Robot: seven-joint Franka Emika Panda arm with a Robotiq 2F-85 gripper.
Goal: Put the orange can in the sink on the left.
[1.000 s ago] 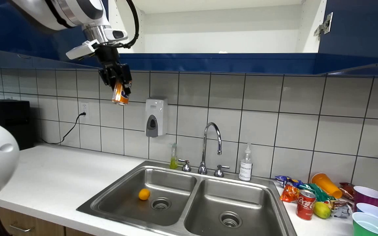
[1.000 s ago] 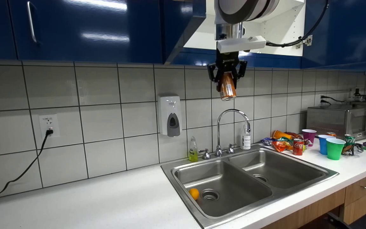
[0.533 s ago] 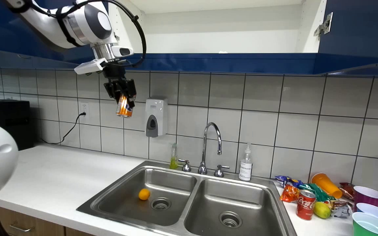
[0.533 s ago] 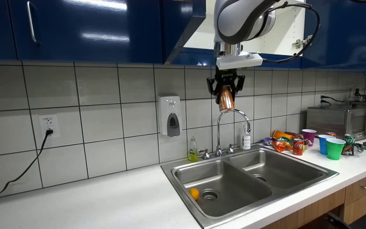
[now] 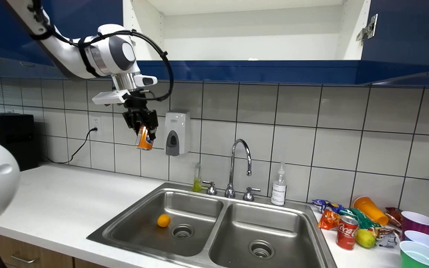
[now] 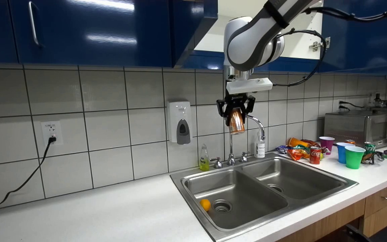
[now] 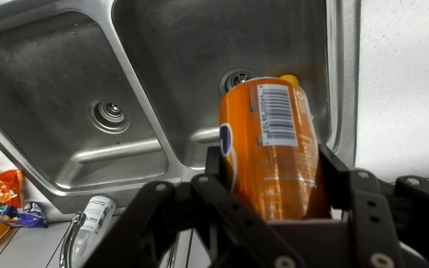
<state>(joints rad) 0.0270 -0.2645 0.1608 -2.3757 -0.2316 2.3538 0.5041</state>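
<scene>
My gripper (image 5: 146, 133) is shut on the orange can (image 5: 144, 140), holding it tilted and bottom-end down in the air. In the wrist view, the black fingers (image 7: 270, 154) press both sides of the can (image 7: 274, 123), its barcode facing the camera. In an exterior view the can (image 6: 237, 125) hangs in front of the faucet, well above the sink. The left basin (image 5: 188, 204) also shows in an exterior view (image 6: 247, 205) and under the can in the wrist view (image 7: 184, 44). An orange fruit (image 5: 164, 220) lies in it beside the drain; the can partly hides it in the wrist view.
The tall curved faucet (image 5: 232, 167), a green soap bottle (image 6: 204, 159) and a pump bottle (image 5: 279, 188) stand along the sink's back. A wall dispenser (image 5: 177, 133) is near the arm. A Coke can (image 5: 347, 232), wrappers and cups are right of the sink. Open cabinets hang above.
The arm has come down with the can still in the gripper, lowering it from high on the tiles to in front of the faucet. The fruit and other objects have not moved.
</scene>
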